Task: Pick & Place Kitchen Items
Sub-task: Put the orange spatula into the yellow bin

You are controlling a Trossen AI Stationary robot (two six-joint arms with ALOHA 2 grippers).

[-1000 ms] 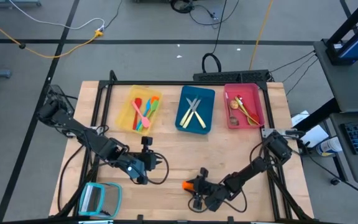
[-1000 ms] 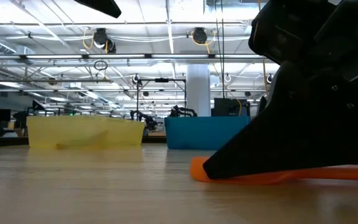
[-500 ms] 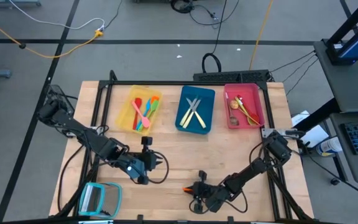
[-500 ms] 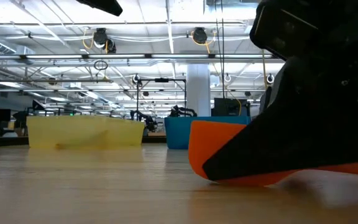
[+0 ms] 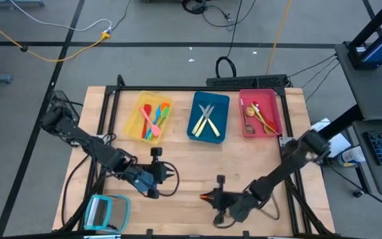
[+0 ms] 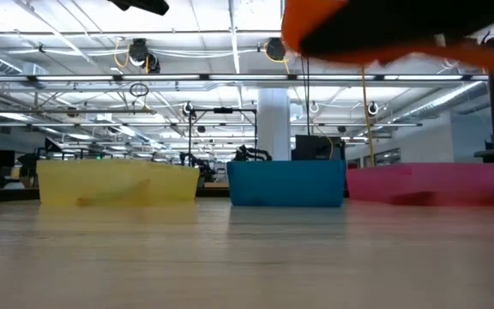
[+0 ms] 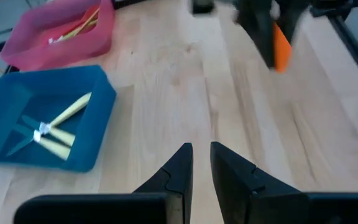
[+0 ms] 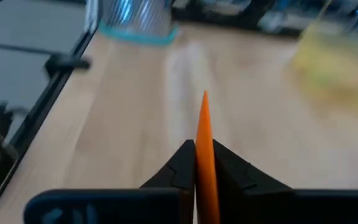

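Note:
An orange utensil (image 5: 205,196) hangs above the near middle of the table, and my right gripper (image 5: 213,198) is shut on it. In the right wrist view it shows edge-on (image 8: 204,124); in the low view it is high above the board (image 6: 316,30). My left gripper (image 5: 162,174) hovers over bare wood left of it, its fingers (image 7: 182,163) a narrow gap apart with nothing between them. Several coloured utensils lie in the yellow tray (image 5: 132,123), pale cutlery in the blue tray (image 5: 195,126), and several more in the pink tray (image 5: 274,122). My right gripper pinches the orange utensil's two flat sides (image 8: 204,163) between its two fingers. The fingers come from the table's right, slanting a little down, and lie along the utensil. It stands on edge, its free end (image 8: 204,99) past the fingertips, lifted clear of the table.
The three trays stand in a row along the far edge. A teal-rimmed mesh bin lies at the near left corner. Bare wood lies between the trays and both grippers. A dark frame rail (image 5: 105,126) runs along the table's left side.
My right gripper has risen from the table with the orange utensil and has rolled. The utensil lay flat on the wood, tipped up onto its edge, and now hangs clear of the table.

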